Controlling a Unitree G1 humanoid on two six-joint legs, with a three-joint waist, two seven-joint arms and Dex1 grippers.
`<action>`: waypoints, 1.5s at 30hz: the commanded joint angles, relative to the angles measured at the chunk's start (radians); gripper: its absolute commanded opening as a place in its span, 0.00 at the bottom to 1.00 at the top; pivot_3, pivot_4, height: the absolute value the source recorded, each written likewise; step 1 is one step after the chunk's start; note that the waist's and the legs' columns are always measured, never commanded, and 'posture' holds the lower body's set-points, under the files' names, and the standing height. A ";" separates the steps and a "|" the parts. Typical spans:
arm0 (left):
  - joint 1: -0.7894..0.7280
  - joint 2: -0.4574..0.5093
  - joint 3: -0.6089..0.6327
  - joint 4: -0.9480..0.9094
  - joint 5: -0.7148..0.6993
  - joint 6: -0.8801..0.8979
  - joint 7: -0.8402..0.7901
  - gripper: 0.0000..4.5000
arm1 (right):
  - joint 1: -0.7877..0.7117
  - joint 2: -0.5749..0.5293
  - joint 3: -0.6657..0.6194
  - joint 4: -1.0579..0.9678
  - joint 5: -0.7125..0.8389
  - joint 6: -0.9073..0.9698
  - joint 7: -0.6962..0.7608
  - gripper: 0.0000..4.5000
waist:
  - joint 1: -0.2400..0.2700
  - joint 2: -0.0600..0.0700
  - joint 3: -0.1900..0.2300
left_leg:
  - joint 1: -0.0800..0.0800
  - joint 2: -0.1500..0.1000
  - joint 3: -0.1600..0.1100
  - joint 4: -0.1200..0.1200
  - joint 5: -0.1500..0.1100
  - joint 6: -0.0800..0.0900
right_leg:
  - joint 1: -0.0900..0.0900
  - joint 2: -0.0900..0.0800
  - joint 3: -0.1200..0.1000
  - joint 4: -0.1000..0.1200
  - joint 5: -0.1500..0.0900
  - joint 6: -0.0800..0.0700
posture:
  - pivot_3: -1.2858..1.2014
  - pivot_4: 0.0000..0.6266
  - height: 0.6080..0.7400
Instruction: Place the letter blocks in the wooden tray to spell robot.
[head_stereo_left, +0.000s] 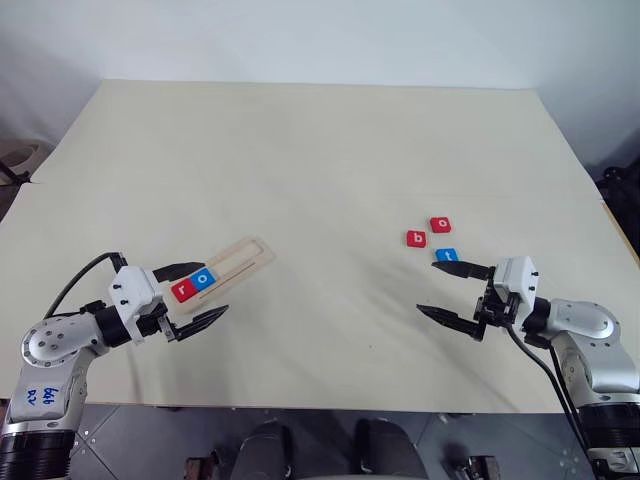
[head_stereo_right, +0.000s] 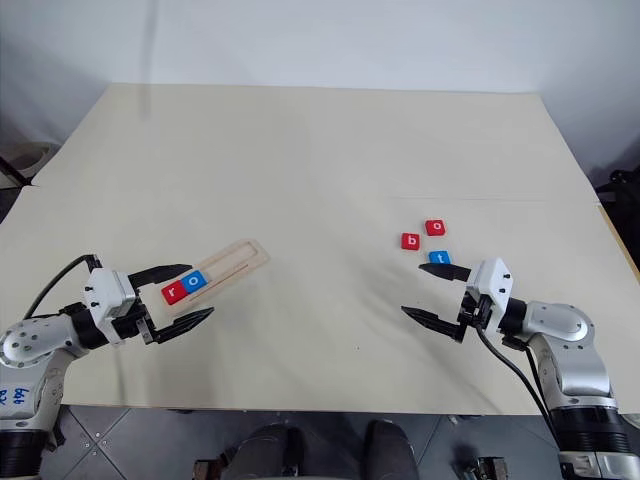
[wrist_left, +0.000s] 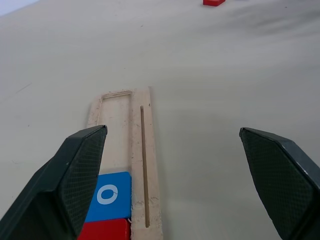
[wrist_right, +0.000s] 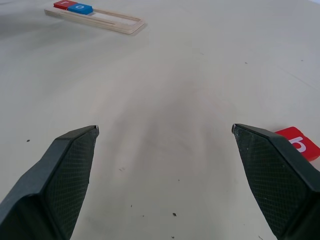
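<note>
Letter blocks lie in two groups on the table (head_stereo_left: 330, 150), and the loose ones sit closest to my right gripper (head_stereo_left: 455, 292), whose fingers stand wide apart with nothing between them. Just beside its far finger is the blue t (head_stereo_left: 447, 256); a little beyond that lie the red b (head_stereo_left: 416, 238) and the red o (head_stereo_left: 440, 224), near one another but not touching. By my reckoning the b is wanted next, and it lies forward and slightly inward of that gripper, so the right arm is plainly the nearer one. My left gripper (head_stereo_left: 194, 293) is likewise spread open and empty, straddling the near end of the wooden tray (head_stereo_left: 250, 252), where the red r (head_stereo_left: 184, 290) and the blue o (head_stereo_left: 204, 279) already sit side by side in the slot. The tray's long axis runs away from me, slanting to the right, and its far part is unfilled. The left wrist view shows the bare slot past the blue o; the right wrist view catches the b's edge beside one finger.
</note>
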 joint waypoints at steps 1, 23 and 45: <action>0.002 0.001 0.032 -0.017 0.003 -0.010 0.027 1.00 | -0.011 -0.004 -0.021 -0.005 0.010 -0.011 0.008 1.00 | 0.000 0.000 0.000 | 0.000 0.000 0.000 0.000 0.000 0.000 | 0.000 0.000 0.000 0.000 0.000 0.000 | 0.52 0.24 1.00; 0.535 -0.141 0.464 0.015 -0.119 -0.055 0.069 1.00 | -0.087 0.102 0.115 -0.263 0.103 0.073 0.068 1.00 | -0.018 0.000 0.000 | 0.000 0.003 -0.001 0.000 -0.003 0.001 | 0.000 -0.002 -0.001 -0.002 0.000 0.000 | 0.52 0.24 1.00; 0.334 0.032 0.269 -0.030 -0.069 0.096 0.023 1.00 | -0.052 0.064 0.098 -0.293 0.134 0.145 0.083 1.00 | -0.017 -0.001 0.000 | 0.000 0.001 -0.001 0.000 -0.004 0.001 | 0.000 -0.005 -0.002 0.000 0.000 0.000 | 0.52 0.24 1.00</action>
